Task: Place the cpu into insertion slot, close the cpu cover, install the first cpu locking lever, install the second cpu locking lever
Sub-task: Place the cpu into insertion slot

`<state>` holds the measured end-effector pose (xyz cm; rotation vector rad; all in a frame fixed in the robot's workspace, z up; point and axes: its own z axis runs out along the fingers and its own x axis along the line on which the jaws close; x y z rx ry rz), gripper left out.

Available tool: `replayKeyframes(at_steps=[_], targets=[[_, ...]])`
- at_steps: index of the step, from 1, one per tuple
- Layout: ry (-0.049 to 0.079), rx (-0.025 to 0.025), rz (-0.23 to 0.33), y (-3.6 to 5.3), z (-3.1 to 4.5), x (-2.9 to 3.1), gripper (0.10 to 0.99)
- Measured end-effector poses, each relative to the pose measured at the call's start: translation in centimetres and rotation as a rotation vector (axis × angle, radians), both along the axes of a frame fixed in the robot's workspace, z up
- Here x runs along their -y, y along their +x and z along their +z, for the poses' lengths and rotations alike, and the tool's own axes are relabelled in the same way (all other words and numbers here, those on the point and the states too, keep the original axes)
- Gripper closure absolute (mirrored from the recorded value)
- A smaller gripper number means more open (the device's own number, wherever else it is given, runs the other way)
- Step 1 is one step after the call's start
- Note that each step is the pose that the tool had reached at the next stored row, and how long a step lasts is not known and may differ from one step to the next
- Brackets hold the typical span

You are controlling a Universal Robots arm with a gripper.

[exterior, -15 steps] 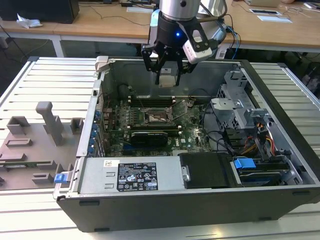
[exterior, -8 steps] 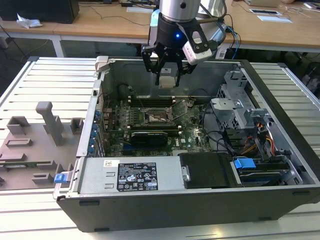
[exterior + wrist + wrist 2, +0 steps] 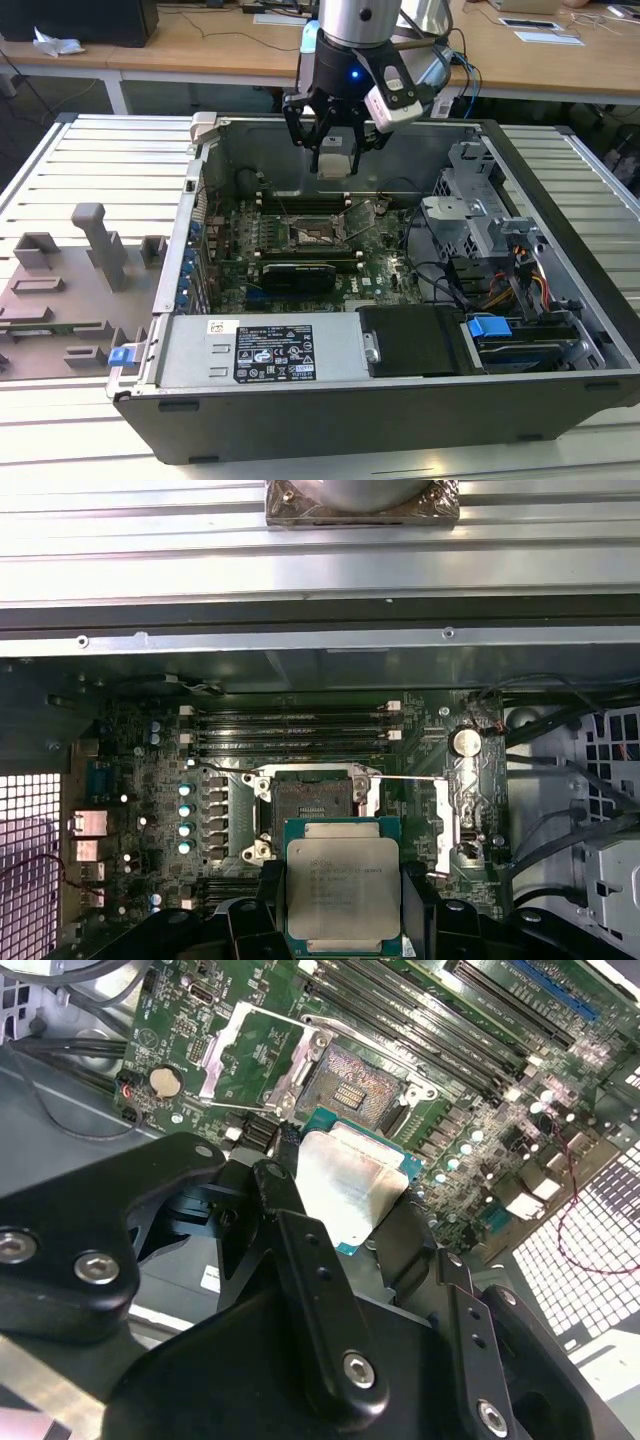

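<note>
The gripper (image 3: pixel 332 150) is clamped on the cpu (image 3: pixel 343 885). Its black fingers (image 3: pixel 268 900) press two opposite edges of the chip, and the silvery-grey metal top shows in both wrist views. The chip is held flat in the air with the teal rim of its board just visible around the metal cap (image 3: pixel 350 1182). Directly beneath the gripper, and apart from the chip, the insertion slot (image 3: pixel 310 802) lies bare, its dark square contact field open inside the metal rim (image 3: pixel 355 1085). Just to one side of the socket the cpu cover (image 3: pixel 452 815) is swung open on its hinge, and green board shows through its square window (image 3: pixel 250 1060). A thin wire locking lever (image 3: pixel 405 778) lies free across the gap between the socket's rim and the open cover. Past the socket from the gripper, the long black memory slots (image 3: pixel 290 730) run in parallel rows. A round coin cell (image 3: pixel 464 742) sits beside the open cover. All of this belongs to the green motherboard (image 3: pixel 230 255), which lies well below the gripper on the floor of an open computer case (image 3: pixel 560 200). Farther out, at the case's near wall in the exterior view, are a labelled metal box (image 3: pixel 270 350) and a blue-tabbed drive bay (image 3: pixel 488 328). The case rests on a ribbed metal table (image 3: pixel 90 150), with a grey fixture block (image 3: pixel 90 235) well off to the exterior view's left.
</note>
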<state>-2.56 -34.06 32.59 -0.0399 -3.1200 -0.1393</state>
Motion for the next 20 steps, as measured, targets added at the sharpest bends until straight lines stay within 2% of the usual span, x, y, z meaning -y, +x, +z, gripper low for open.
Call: replayKeyframes(at_steps=[8, 12, 13, 15, 17, 20], targets=[[0.000, 0.0000, 0.000, 0.00, -0.68, 0.00, 0.541], [-0.002, 0.0000, 0.000, 0.00, -1.75, 0.00, 0.541], [-0.012, -0.0001, 0.000, -0.03, -1.90, -0.02, 0.541], [-0.057, 0.0001, 0.000, -0.11, -2.02, -0.28, 0.541], [-0.063, 0.0001, 0.001, -0.77, -2.68, -0.88, 0.541], [-0.064, 0.0002, 0.003, -1.00, -3.67, -1.06, 0.541]])
